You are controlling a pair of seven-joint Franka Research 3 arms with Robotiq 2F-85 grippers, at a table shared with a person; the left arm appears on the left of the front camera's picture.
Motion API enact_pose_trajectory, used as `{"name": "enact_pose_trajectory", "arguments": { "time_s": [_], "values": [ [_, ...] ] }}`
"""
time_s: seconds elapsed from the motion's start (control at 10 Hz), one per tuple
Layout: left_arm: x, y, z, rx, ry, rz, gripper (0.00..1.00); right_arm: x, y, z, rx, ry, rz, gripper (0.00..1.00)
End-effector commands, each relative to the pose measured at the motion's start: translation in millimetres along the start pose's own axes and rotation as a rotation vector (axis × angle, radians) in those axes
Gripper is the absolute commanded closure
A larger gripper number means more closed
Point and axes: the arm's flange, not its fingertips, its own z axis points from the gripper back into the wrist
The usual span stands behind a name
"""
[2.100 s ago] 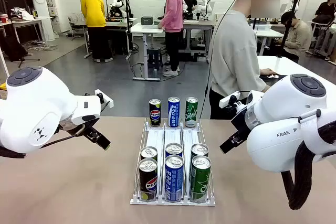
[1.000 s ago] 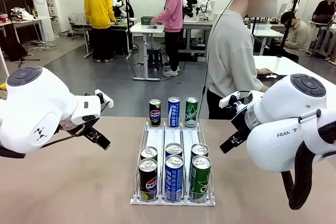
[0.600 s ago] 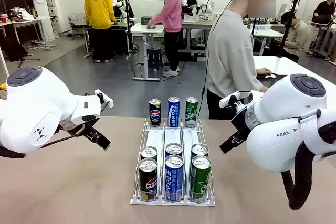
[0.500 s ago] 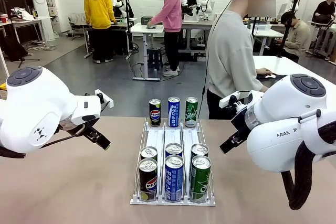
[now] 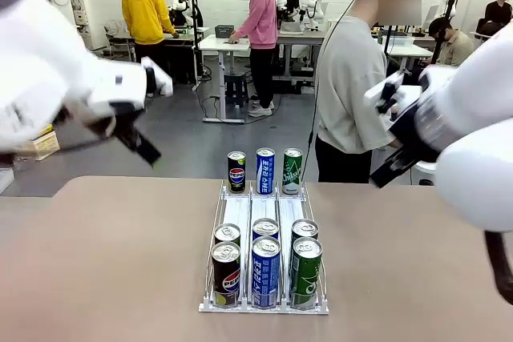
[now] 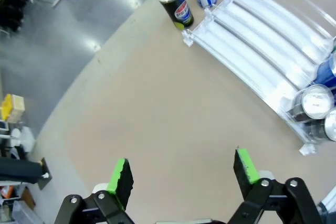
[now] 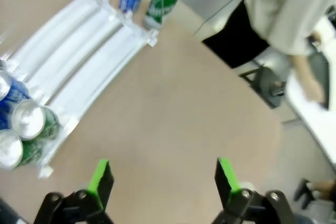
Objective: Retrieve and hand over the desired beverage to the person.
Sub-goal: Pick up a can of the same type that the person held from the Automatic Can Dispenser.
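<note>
Retrieval seems not yet begun: the left gripper (image 6: pixel 182 160) and the right gripper (image 7: pixel 163 165) are both spread wide and empty, the cans (image 5: pixel 265 270) in their rack (image 6: pixel 257 51) stand well beyond the fingertips, so next one gripper must reach the can the person (image 5: pixel 349 86) wants.

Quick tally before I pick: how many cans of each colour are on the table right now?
Black Pepsi cans: 3
Blue cans: 3
Green cans: 3
Total: 9
</note>
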Motion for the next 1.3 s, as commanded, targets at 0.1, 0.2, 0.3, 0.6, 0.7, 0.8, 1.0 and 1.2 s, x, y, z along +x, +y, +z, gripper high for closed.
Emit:
{"name": "enact_pose_trajectory", "arguments": {
  "time_s": [0.1, 0.2, 0.3, 0.6, 0.7, 0.8, 1.0, 1.2],
  "values": [
    [47, 15, 61, 0.052, 0.005, -0.041, 0.0, 17, 8, 83, -0.067, -0.022, -0.042, 0.0],
    [52, 17, 80, 0.083, -0.016, -0.035, 0.0, 22, 7, 98, -0.084, -0.017, -0.054, 0.0],
    [40, 11, 64, 0.02, -0.004, -0.016, 0.0, 5, 1, 80, -0.054, -0.033, -0.018, 0.0],
    [40, 11, 64, 0.02, -0.004, -0.016, 0.0, 5, 1, 80, -0.054, -0.033, -0.018, 0.0],
    [45, 12, 70, 0.024, 0.004, -0.019, 0.0, 8, 3, 92, -0.057, -0.024, -0.032, 0.0],
    [36, 42, 86, -0.169, -0.011, 0.055, 0.0, -5, -23, 105, 0.143, 0.001, -0.002, 0.0],
    [8, 97, 121, -0.416, -0.081, 0.193, 0.0, -44, -69, 129, 0.403, -0.061, 0.009, 0.0],
    [-26, 132, 162, -0.464, -0.181, 0.26, 0.0, -81, -103, 163, 0.436, -0.149, -0.038, 0.0]
  ]
}}
